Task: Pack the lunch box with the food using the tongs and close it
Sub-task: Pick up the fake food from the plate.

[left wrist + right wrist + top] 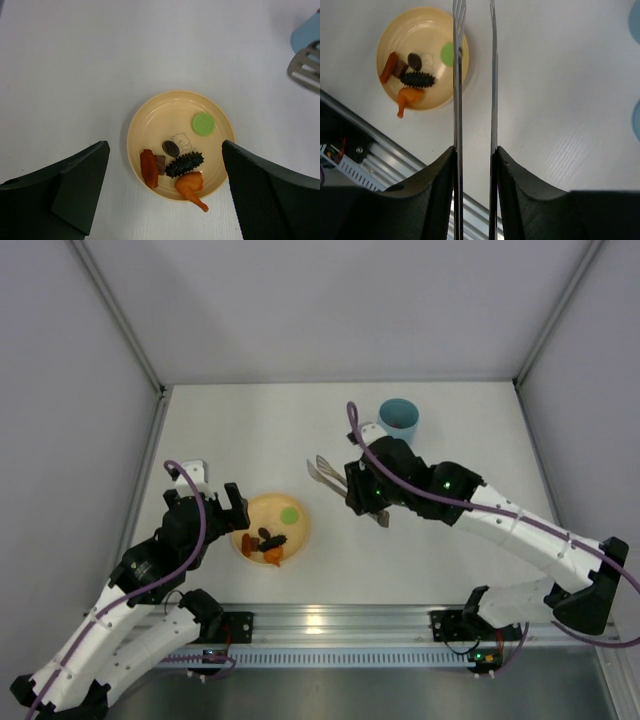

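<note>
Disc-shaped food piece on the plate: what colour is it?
The disc is light green; see left wrist view.

A yellow-orange plate point(262, 510) is sitting left of centre in the lower half of the top view, resting on the white table point(250, 430). A faint bear outline point(181, 140) is showing on its inner face. An aluminium rail point(330, 625) is running along the bottom, and grey walls point(330, 300) are enclosing the table.

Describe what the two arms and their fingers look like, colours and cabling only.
Both the left arm and right arm have white shells with black joints. A purple cable runs along each. A small green light glows on the right arm. The fingers are matte black, broad wedges with a fine textured face.
</note>
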